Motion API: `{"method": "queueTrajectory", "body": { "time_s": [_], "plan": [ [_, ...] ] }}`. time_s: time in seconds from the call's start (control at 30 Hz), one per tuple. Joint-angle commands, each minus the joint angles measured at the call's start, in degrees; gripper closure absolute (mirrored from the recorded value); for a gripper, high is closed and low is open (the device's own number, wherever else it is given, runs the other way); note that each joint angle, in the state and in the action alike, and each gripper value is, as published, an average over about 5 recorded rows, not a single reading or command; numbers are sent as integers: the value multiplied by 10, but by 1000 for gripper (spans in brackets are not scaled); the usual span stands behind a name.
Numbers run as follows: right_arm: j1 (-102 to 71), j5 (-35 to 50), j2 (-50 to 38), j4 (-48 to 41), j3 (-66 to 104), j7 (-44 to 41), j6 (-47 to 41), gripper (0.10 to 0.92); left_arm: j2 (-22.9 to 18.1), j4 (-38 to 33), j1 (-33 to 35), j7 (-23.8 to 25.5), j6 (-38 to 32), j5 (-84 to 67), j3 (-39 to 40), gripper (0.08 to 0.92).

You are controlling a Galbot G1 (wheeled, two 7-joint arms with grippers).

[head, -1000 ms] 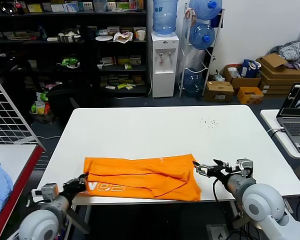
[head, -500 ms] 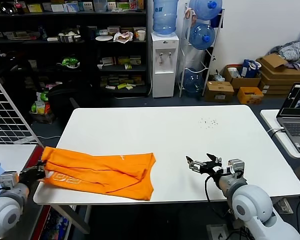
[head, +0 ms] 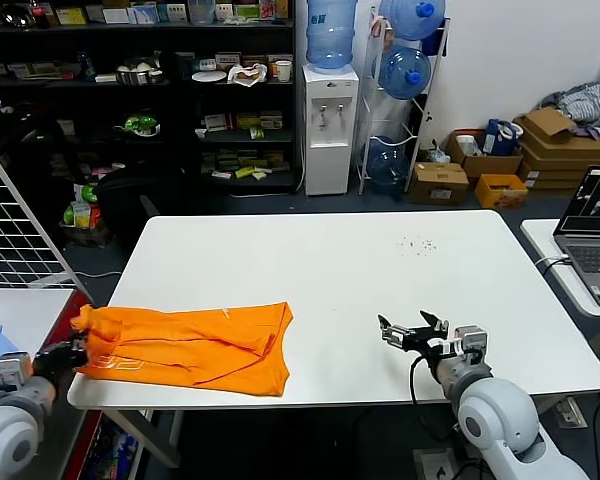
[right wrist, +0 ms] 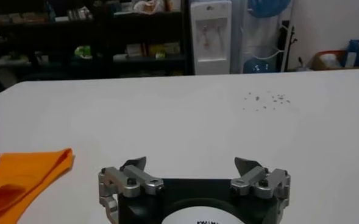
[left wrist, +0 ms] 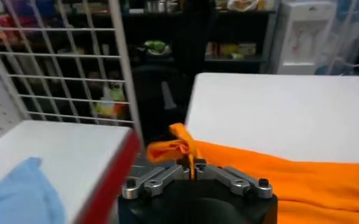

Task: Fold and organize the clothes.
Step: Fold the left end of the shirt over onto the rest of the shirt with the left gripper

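Worktop [head: 380, 260]: a smooth, matt white rectangular slab with rounded corners; a scatter of small dark specks is seen toward its far right part.
T-shirt [head: 195, 342]: bright orange, of soft, limp fabric, folded into a long flat band with shallow creases and overlapping layers. It is laid along the near left part of the worktop, its left end drawn past the worktop's left edge and bunched into a small knot-like tuft, its right end squared off and lying flat.
Print: a strip of white lettering is seen on the T-shirt near its left end; it cannot be read.
Left gripper [left wrist: 191, 171]: black body with bare metal links, held just off the worktop's near left corner. Its fingers are pressed together, and the gathered orange tuft of the T-shirt is pinched between them.
Right gripper [head: 412, 330]: black and metal, held low over the near right part of the worktop, well apart from the T-shirt. Its dark fingers [right wrist: 135, 164] are spread wide, with nothing between them.
Light blue cloth [left wrist: 21, 195]: soft and rumpled, lying on a second white surface with a red edge, beside the worktop's left side.
Wire grid panel [left wrist: 57, 61]: thin white metal rods in a square mesh, standing behind that surface.
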Motion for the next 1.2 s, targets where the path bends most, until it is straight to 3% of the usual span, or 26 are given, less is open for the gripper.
{"method": "queueTrajectory", "body": {
  "time_s": [0.03,0.37,1.2],
  "plan": [
    [-27,-28,28,-2,8,5,0,104,-89,-178,-146,-103,31,-98,209,883],
    [-35,-39,68,-6,6,9,-4,104,-115,-145,-243,-113,34,-108,299,883],
    [-28,-24,58,6,6,13,-10,104,-163,-92,-278,-120,26,-72,361,883]
  ]
}}
